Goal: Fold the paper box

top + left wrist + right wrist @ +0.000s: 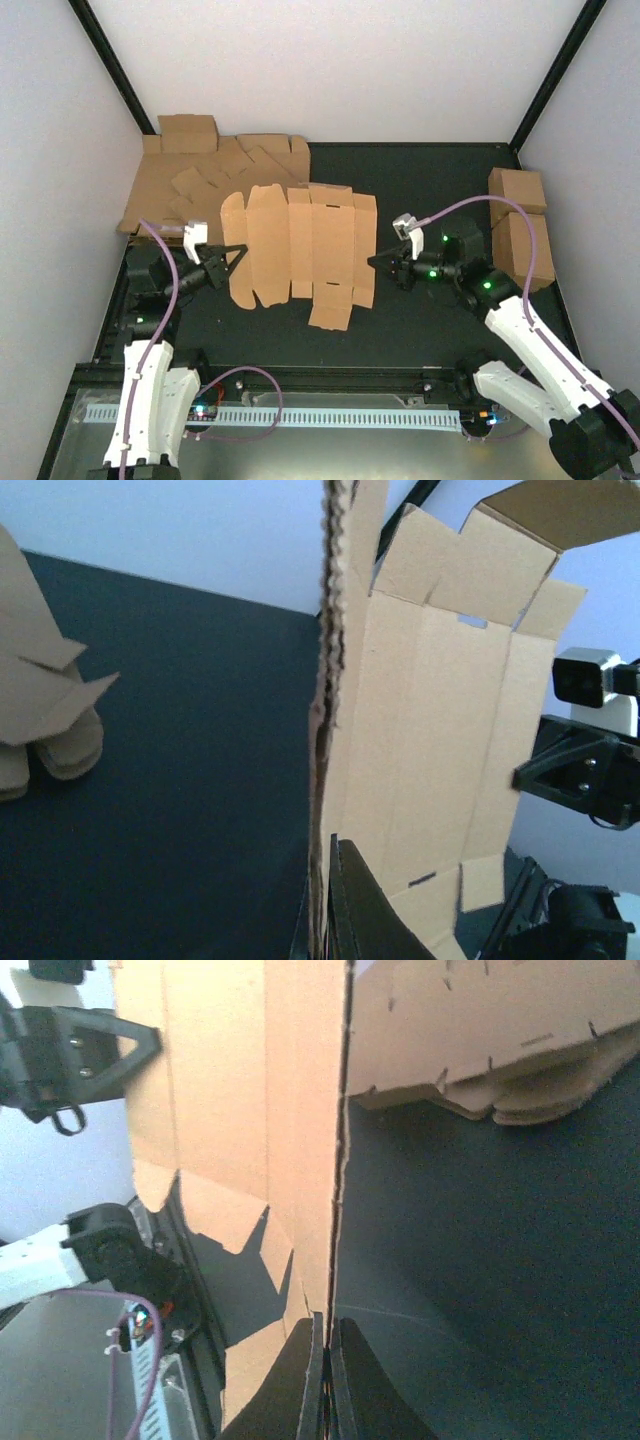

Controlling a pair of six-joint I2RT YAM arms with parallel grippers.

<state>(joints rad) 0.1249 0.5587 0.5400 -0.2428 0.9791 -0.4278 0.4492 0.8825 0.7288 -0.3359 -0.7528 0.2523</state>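
The left gripper [236,255] comes in from the near left of the paper box [300,250]. Its jaws are closed on the box's left edge. In the left wrist view the corrugated edge runs straight down between the dark fingers, with no gap showing.

The right gripper [378,263] meets the box from the opposite side. Its jaws are pinched shut on the box's right edge, and in the right wrist view the thin edge of the sheet disappears between the two fingertips.

The box itself is still an unfolded die-cut sheet, spread flat between the two grippers over the middle of the black counter [430,180]. Its crease lines run from near to far, and its flaps and tabs stick out at the near and far ends. Seen from the right wrist, the sheet throws a shadow on the counter below its near flaps, so that part is clear of the surface.

Beyond the box to the far left lies a heap of cardboard sheets [205,175], overlapping one another. Well apart from the box on its far right stand two cardboard cuboids [522,225], one behind the other against the wall.
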